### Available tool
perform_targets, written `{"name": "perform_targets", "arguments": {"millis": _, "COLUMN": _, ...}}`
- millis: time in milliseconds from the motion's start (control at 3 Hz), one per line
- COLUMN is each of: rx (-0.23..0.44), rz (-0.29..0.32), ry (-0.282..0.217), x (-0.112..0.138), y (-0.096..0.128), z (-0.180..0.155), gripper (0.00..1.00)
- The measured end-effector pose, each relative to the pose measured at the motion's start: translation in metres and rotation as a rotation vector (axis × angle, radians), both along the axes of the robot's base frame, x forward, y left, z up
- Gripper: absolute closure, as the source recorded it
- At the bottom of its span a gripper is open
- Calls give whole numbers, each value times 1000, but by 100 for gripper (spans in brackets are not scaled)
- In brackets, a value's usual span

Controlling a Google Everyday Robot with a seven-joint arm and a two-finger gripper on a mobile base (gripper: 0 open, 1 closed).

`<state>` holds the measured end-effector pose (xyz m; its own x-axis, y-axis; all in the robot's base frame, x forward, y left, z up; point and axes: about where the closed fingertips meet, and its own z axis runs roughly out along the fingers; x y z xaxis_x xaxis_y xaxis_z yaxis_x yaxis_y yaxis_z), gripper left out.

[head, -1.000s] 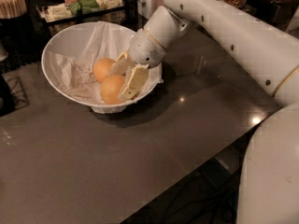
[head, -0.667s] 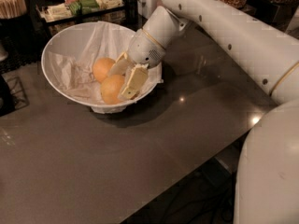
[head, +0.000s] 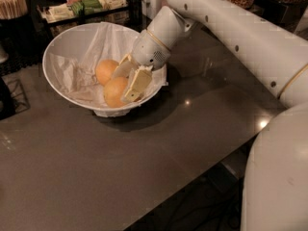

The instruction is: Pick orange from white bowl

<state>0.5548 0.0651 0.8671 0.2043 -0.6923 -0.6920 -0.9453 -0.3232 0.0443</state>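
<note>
The claw point(head: 131, 77) is down inside the white bowl point(head: 60, 52), which stands on the dark worktop point(head: 96, 167) and is lined with crumpled paper point(head: 72, 78). Its two fingers point(head: 138, 83) stand a little apart, not closed around any fruit. The orange point(head: 114, 91) lies at the front of the bowl, touching the nearer finger on its right side, and a second orange point(head: 106, 71) lies just behind it.
</note>
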Motion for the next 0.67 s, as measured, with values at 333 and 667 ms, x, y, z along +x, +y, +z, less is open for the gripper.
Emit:
{"name": "perform_targets", "arguments": {"millis": 333, "rx": 0, "rz": 0, "ry": 0, "x": 0, "y": 0, "z": 0, "gripper": 86}}
{"name": "perform_targets", "arguments": {"millis": 667, "rx": 0, "rz": 0, "ry": 0, "x": 0, "y": 0, "z": 0, "gripper": 100}}
